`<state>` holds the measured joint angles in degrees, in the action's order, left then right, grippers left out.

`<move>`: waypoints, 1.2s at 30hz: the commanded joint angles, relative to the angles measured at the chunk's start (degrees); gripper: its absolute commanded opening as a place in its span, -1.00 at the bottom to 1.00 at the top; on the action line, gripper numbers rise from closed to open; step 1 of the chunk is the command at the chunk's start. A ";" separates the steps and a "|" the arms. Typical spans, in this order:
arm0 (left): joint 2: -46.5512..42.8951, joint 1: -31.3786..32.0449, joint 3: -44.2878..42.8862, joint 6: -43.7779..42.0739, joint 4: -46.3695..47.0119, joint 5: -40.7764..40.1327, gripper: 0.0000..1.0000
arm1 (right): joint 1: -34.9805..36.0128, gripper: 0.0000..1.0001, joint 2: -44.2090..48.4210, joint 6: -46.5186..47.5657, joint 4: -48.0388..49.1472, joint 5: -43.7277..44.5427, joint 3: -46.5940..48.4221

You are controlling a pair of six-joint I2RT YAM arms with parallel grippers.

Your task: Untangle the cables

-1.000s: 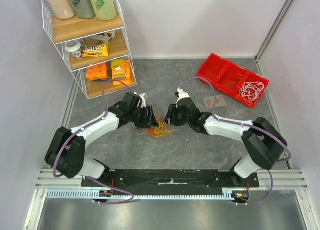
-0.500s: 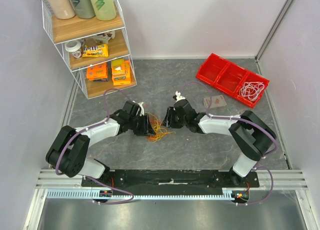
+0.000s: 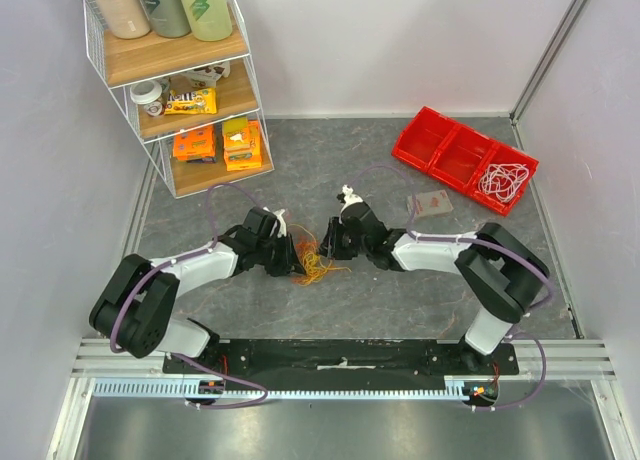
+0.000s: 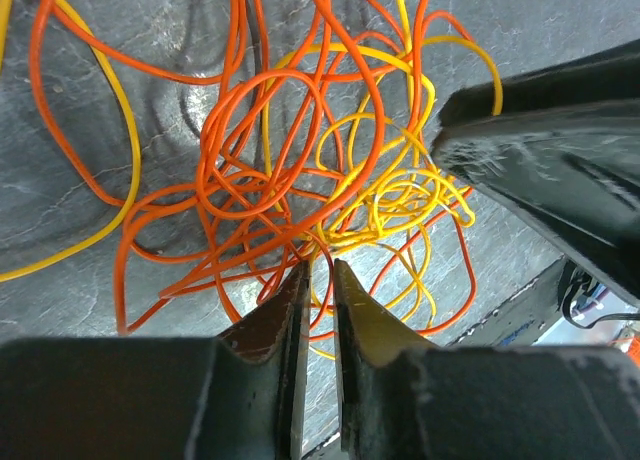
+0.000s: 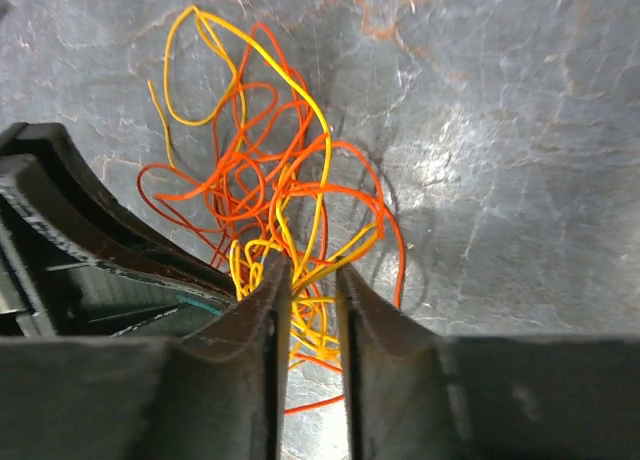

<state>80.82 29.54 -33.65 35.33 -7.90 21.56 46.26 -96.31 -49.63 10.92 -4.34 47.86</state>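
The cables [image 3: 314, 264], a tangle of orange and yellow wire, lie on the grey table [image 3: 400, 300] near its middle, between the two grippers. The left end effector [image 4: 320, 265] is narrowed to a thin slit, with orange and yellow strands running into it at the tips; whether it pinches them cannot be told. Facing it from the right, the right end effector [image 5: 312, 270] stands slightly wider apart, with yellow strands passing between its fingers [image 5: 262, 310].
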 commanded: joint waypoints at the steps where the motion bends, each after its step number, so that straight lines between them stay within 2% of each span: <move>1: -1.63 -0.10 0.16 1.49 2.10 -0.11 -0.59 | 0.76 -0.61 -0.90 0.05 1.05 0.47 2.68; 5: -1.01 -0.01 0.42 1.41 1.75 -1.96 -0.58 | 1.02 -1.00 7.78 3.12 -7.29 5.81 3.12; 10: 2.76 -0.10 0.51 1.76 2.27 -2.31 -0.59 | 1.02 -1.00 22.28 6.91 -17.84 6.80 8.82; 14: 3.91 -0.18 1.83 2.90 3.59 -3.28 -0.63 | 0.94 -1.00 31.34 12.52 -26.28 8.98 18.82; 19: 2.77 -0.71 3.76 3.08 3.25 -4.68 -0.64 | 1.02 -1.00 41.28 20.87 -38.06 23.45 32.89; 21: 1.81 -1.15 4.38 2.99 2.72 -5.04 -0.64 | 1.02 -1.00 44.88 23.25 -40.88 29.45 35.02; 26: -0.31 -1.94 4.47 2.11 0.79 -5.83 -0.64 | 1.02 -1.00 51.30 26.60 -45.63 40.19 35.03; 34: -6.62 -4.23 0.17 -0.17 -6.42 -7.50 -0.63 | 1.02 -1.00 55.00 24.05 -49.32 38.61 21.95; 36: -9.52 -4.40 -1.50 -0.26 -8.00 -6.89 -0.53 | 1.02 -1.00 55.70 23.44 -49.59 41.24 19.22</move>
<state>76.75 25.85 -30.96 37.54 -11.25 16.51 47.13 -40.77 -25.76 -34.09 32.80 71.59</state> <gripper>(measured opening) 0.193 0.010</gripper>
